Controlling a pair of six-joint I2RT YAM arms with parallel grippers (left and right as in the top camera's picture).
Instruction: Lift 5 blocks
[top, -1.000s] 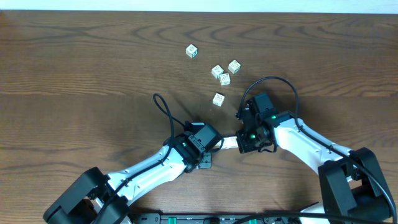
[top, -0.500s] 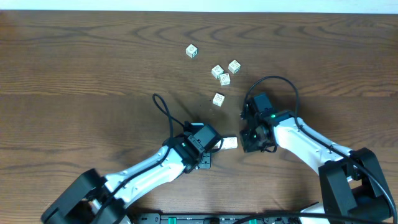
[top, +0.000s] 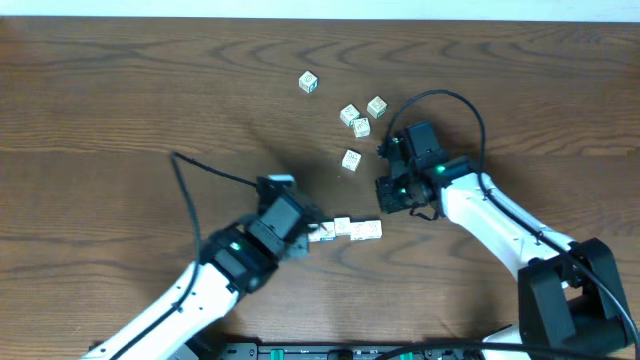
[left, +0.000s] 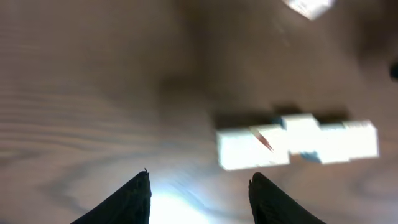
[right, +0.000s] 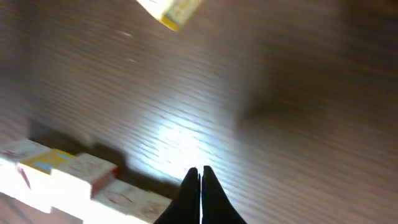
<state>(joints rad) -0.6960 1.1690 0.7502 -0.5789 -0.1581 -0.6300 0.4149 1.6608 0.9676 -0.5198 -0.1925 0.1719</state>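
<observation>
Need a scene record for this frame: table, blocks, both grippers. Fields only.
table: dark brown wood
loose blocks: five small cream-white printed cubes resting on the table, none held
block row: short line of cream-white blocks lying on the table between the two grippers; count unclear
left gripper: open, empty, row just ahead of its fingertips
right gripper: shut, empty, near one end of the row

The left gripper is held with its fingers spread apart; the right gripper is kept pressed tightly closed.
</observation>
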